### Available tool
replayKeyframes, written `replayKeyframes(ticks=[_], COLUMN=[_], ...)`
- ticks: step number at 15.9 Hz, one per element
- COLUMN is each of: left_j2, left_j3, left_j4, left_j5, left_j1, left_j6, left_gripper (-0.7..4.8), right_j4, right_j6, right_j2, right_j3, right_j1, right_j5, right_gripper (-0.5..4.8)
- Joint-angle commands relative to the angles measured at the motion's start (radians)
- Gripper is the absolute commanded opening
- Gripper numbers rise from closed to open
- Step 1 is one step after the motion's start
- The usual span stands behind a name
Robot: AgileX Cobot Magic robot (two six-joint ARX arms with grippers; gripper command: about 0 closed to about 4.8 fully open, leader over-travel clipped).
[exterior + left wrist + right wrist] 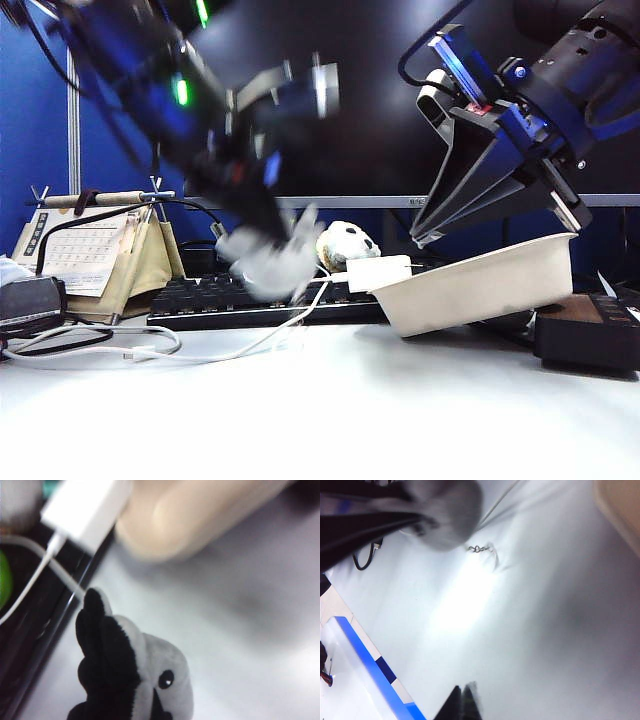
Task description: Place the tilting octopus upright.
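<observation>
Above white table [330,400], octopus [268,262] clamped in left tool [262,250], orientation blurred; right tool [463,700] closed, empty

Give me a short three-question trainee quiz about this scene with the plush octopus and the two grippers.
1. True or false: the left gripper is shut on the small light-grey plush octopus with black bead eyes.
2. Which gripper hangs over the tilted cream plastic bowl? A: the left one. B: the right gripper.
3. Fill in: the octopus's silver keyring chain lies on the white ___.
Key: 1 true; 2 B; 3 table.
</observation>
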Motion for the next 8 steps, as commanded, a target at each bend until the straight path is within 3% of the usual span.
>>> replayKeyframes(ticks=[1,4,6,8], left_j2=[-0.018,-0.016,-0.016,-0.015], left_j3=[0.004,0.003,0.003,0.003], left_j4=[-0.002,-0.014,-0.014,-0.005], left_j5=[0.159,0.229,0.242,0.333], left_j1=[-0.002,-0.002,-0.002,-0.002], left_j6=[-0.254,-0.397,-0.412,-0.464], left_gripper=[-0.06,-0.06,-0.06,-0.06], right_j4=[-0.001,-0.023,-0.051,-0.103], right_j6=[-0.004,-0.004,-0.004,-0.004], right_j2=[-0.019,-0.077,-0.124,-0.166], right_j3=[0.003,0.003,0.003,0.003], right_j1=[0.000,0.000,0.000,0.000], right_j5=[-0.016,-0.050,-0.082,-0.087], right_gripper=[-0.01,-0.01,-0.01,-0.01])
